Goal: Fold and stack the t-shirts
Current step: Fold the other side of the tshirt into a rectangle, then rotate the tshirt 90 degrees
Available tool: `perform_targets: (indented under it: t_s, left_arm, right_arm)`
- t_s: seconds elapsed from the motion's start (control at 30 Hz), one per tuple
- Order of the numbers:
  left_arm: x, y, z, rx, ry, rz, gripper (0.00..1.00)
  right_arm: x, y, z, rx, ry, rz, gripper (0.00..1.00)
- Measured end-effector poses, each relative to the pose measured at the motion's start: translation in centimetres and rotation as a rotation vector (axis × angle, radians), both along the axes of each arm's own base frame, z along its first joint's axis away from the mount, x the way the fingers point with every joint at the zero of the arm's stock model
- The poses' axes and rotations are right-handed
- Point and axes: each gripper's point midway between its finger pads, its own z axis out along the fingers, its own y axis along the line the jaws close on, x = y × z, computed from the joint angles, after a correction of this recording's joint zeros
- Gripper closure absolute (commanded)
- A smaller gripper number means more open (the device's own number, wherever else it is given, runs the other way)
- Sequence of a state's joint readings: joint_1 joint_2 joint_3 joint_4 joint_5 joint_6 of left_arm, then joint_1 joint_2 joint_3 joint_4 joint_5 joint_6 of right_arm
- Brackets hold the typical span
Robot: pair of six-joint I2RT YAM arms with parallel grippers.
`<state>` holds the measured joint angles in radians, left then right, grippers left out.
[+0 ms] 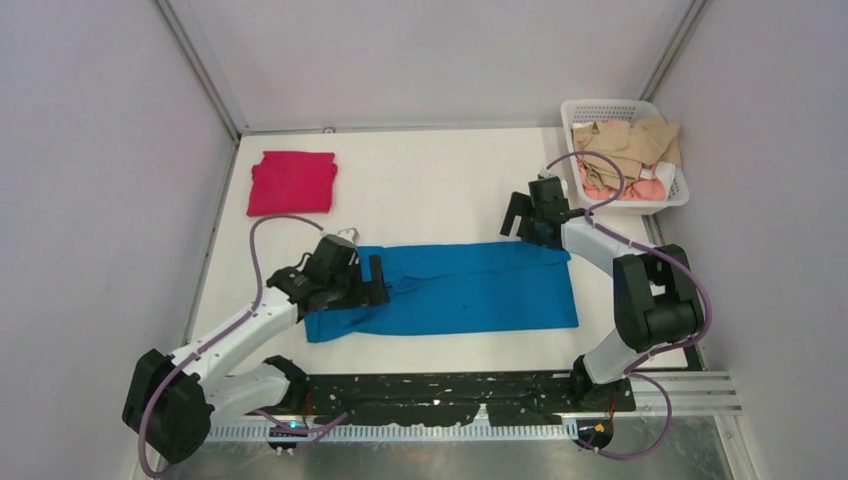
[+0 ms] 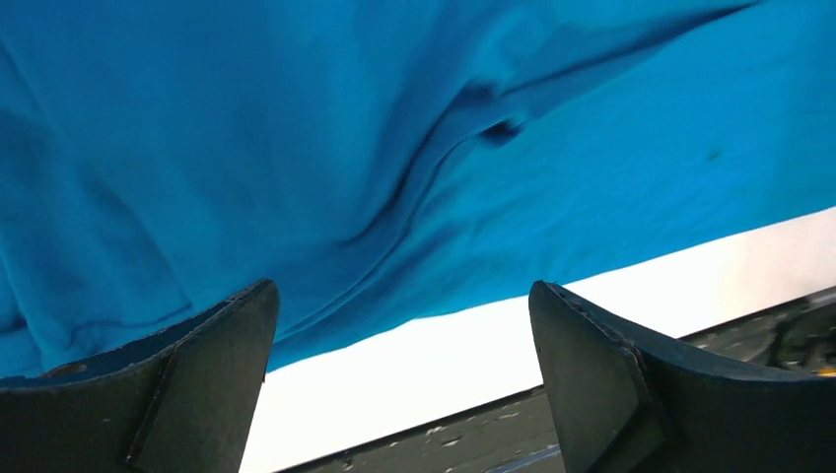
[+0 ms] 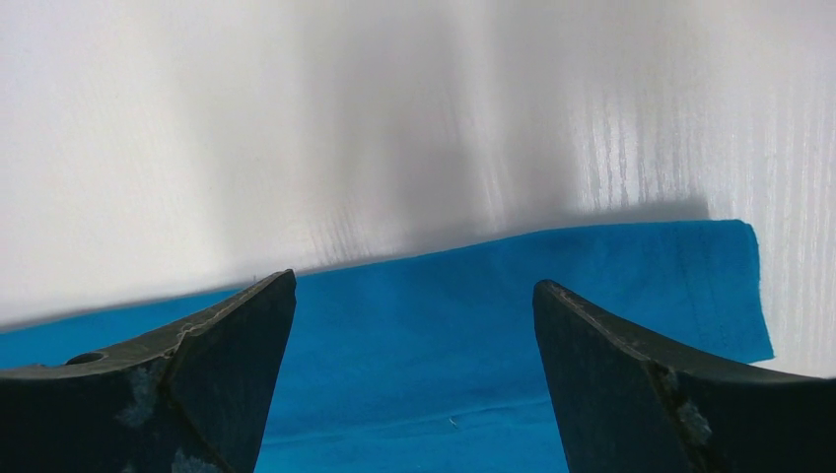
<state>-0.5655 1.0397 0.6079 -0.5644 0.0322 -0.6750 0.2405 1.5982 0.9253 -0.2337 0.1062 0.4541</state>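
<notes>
The bright blue t-shirt (image 1: pixel 470 288) lies as a long folded strip across the middle of the white table. The magenta-red t-shirt (image 1: pixel 292 182) lies folded at the far left. My left gripper (image 1: pixel 377 283) is open and empty over the blue shirt's left part; in the left wrist view its fingers (image 2: pixel 187 379) frame wrinkled blue cloth (image 2: pixel 394 148) and its near edge. My right gripper (image 1: pixel 522 217) is open and empty at the strip's far right corner; the right wrist view shows flat blue cloth (image 3: pixel 414 335) between its fingers (image 3: pixel 212 370).
A white basket (image 1: pixel 668 200) with beige and pink clothes stands at the far right corner. A black rail (image 1: pixel 450 395) runs along the table's near edge between the arm bases. Grey walls enclose the table at left, back and right.
</notes>
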Motion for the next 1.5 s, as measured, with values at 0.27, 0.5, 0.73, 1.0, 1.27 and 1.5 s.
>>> perform_targets:
  t_s: [0.27, 0.5, 0.73, 1.0, 1.27, 1.5]
  left_arm:
    - [4.0, -2.3, 1.9, -0.018, -0.045, 0.012, 0.01]
    - [4.8, -2.2, -2.3, 0.013, 0.077, 0.094, 0.01]
    - [9.8, -2.8, -3.0, -0.062, 0.116, 0.218, 0.01]
    - [20.2, -7.3, -2.5, -0.047, 0.124, 0.217, 0.01]
    - [33.0, -14.3, -1.5, -0.137, 0.068, 0.136, 0.20]
    - [33.9, -15.0, -1.1, -0.272, 0.118, 0.109, 0.00]
  right_arm:
    - [0.2, 0.4, 0.0, 0.018, -0.016, 0.015, 0.05]
    - [-0.4, 1.0, -1.5, 0.043, 0.014, 0.024, 0.05]
    - [-2.1, 0.5, -2.0, 0.064, -0.002, -0.020, 0.05]
    - [-8.8, -0.4, -2.1, 0.087, 0.010, -0.069, 0.05]
    - [-16.4, 5.9, -2.1, 0.189, 0.066, 0.183, 0.05]
    - [-21.7, 13.1, -1.7, 0.264, 0.121, 0.515, 0.05]
